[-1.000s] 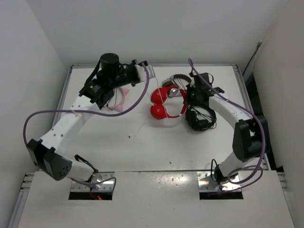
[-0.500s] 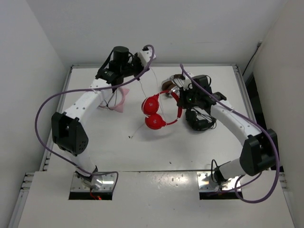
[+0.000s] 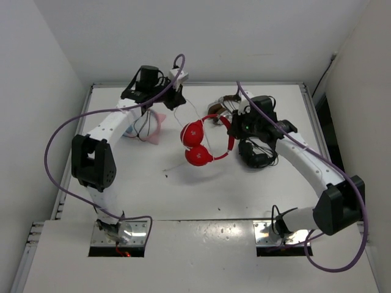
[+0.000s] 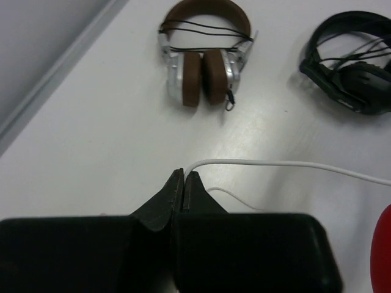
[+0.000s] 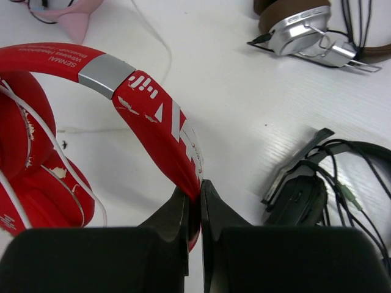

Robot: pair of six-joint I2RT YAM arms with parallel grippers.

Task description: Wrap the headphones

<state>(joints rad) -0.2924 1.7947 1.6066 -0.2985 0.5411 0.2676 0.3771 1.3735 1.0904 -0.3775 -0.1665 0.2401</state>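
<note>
The red headphones (image 3: pixel 198 144) hang over mid-table, ear cups (image 5: pixel 36 177) to the left and the headband (image 5: pixel 146 97) arching right. My right gripper (image 3: pixel 234 129) is shut on the headband, its tips (image 5: pixel 194 189) pinching the red band. A thin white cable (image 3: pixel 185 113) runs from the cups up to my left gripper (image 3: pixel 178 97) near the back edge. That gripper (image 4: pixel 184 177) is shut on the cable (image 4: pixel 281 163), which leaves the tips and stretches rightward. White cable strands also cross the ear cup (image 5: pixel 67 171).
Brown-and-silver headphones (image 3: pixel 223 104) (image 4: pixel 204 55) (image 5: pixel 305 27) lie behind the red pair. Black headphones with black cable (image 3: pixel 256 152) (image 4: pixel 354 67) (image 5: pixel 311 189) sit under my right arm. A pink object (image 3: pixel 156 125) (image 5: pixel 70 15) rests at the left. Walls close in on the table on three sides.
My right gripper has lifted the red headphones a little. The left arm has come down, carrying the cable end lower.
</note>
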